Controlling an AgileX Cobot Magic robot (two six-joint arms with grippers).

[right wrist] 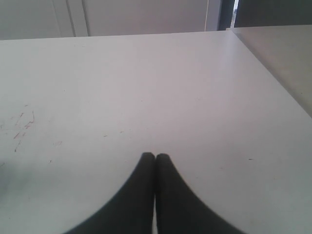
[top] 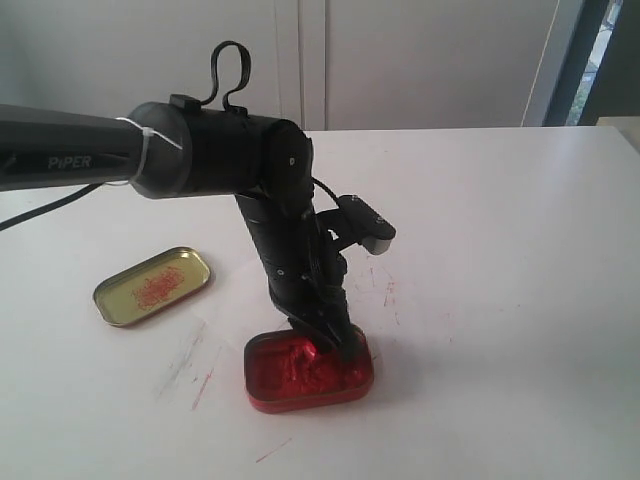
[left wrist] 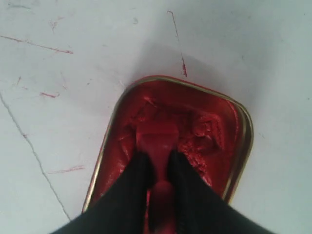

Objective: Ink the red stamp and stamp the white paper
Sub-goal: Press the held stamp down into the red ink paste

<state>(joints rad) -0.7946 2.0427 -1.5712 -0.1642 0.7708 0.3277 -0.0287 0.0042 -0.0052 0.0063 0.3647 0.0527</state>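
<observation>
My left gripper [top: 335,345] reaches down into the tin of lumpy red ink paste [top: 300,405] at the front middle of the table. In the left wrist view it [left wrist: 157,163] is shut on the handle of the red stamp [left wrist: 156,139], whose flat base rests on the paste inside the tin's brass rim [left wrist: 246,131]. My right gripper [right wrist: 155,157] is shut on nothing above bare white tabletop and does not show in the exterior view. I cannot tell the white paper apart from the tabletop; a thin faint line [left wrist: 34,153] beside the tin may be its edge.
The tin's open lid [top: 185,265], gold inside with red smears, lies left of the ink tin. Red scratch marks [top: 203,385] streak the white table [top: 500,250] around the tin. A table edge and a second surface [right wrist: 282,63] show in the right wrist view.
</observation>
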